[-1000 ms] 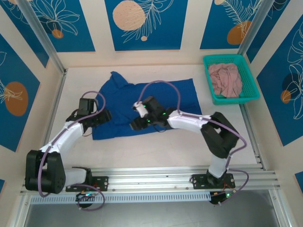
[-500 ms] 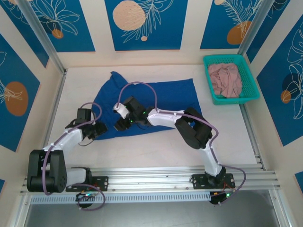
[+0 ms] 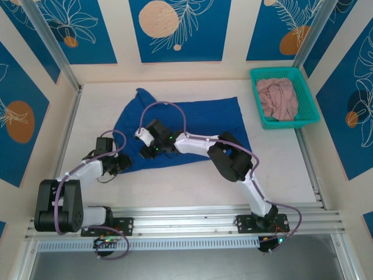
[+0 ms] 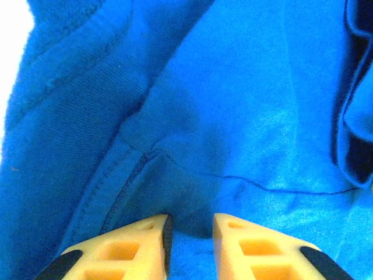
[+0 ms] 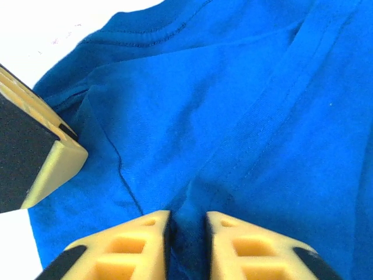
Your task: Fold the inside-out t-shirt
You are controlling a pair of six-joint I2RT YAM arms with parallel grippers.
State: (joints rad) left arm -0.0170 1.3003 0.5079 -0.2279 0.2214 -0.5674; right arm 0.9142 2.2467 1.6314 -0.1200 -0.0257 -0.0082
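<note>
The inside-out t-shirt (image 3: 195, 119), royal blue, lies spread across the middle of the table, one sleeve pointing to the far left. My left gripper (image 3: 120, 163) sits low at the shirt's near-left corner. In the left wrist view the left gripper (image 4: 190, 228) is shut on a bunched ridge of t-shirt (image 4: 245, 111) beside a stitched seam. My right gripper (image 3: 149, 153) is low over the shirt's body, in from the near hem, just to the right of it. The right gripper (image 5: 186, 226) pinches a raised fold of the t-shirt (image 5: 233, 99), with one finger of the left gripper (image 5: 35, 157) close by.
A teal basket (image 3: 309, 96) at the far right holds a crumpled dusty-pink garment (image 3: 278, 98). Bare white table (image 3: 186, 184) lies between the shirt and the arm bases. Aluminium posts and patterned walls close in the sides and back.
The right gripper moved left and down over the shirt's body toward the left gripper, and the left gripper drew nearer. Both sets of jaws closed on the cloth.
</note>
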